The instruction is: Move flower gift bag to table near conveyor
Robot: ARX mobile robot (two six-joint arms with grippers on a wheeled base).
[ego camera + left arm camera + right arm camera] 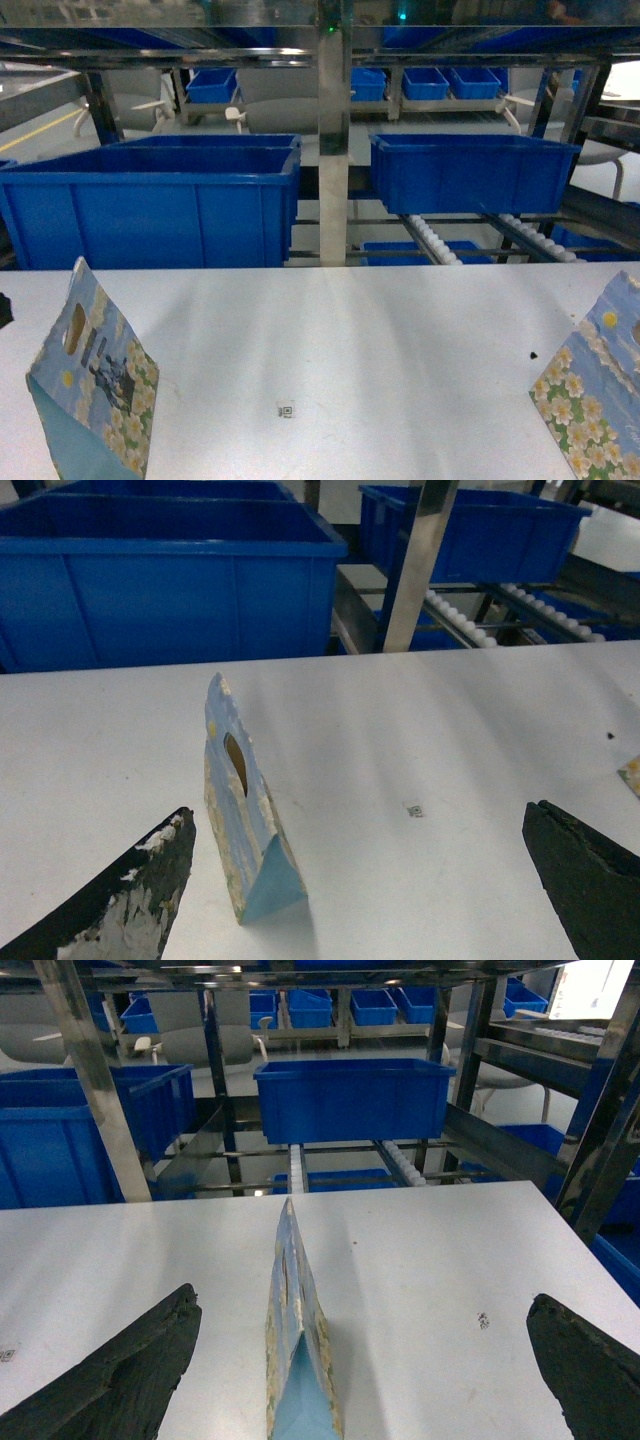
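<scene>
Both flower bags stand on the bench [330, 350] between each wide-spread hand's fingers (left [355, 900], right [365, 1375]), ungripped; placement by the conveyor [470, 235] looks finished.

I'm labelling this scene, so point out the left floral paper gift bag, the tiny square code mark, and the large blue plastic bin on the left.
Left floral paper gift bag [95, 375], head view, flowered side.
Tiny square code mark [286, 409], head view, centre.
Large blue plastic bin [150, 215], head view, front wall.
</scene>
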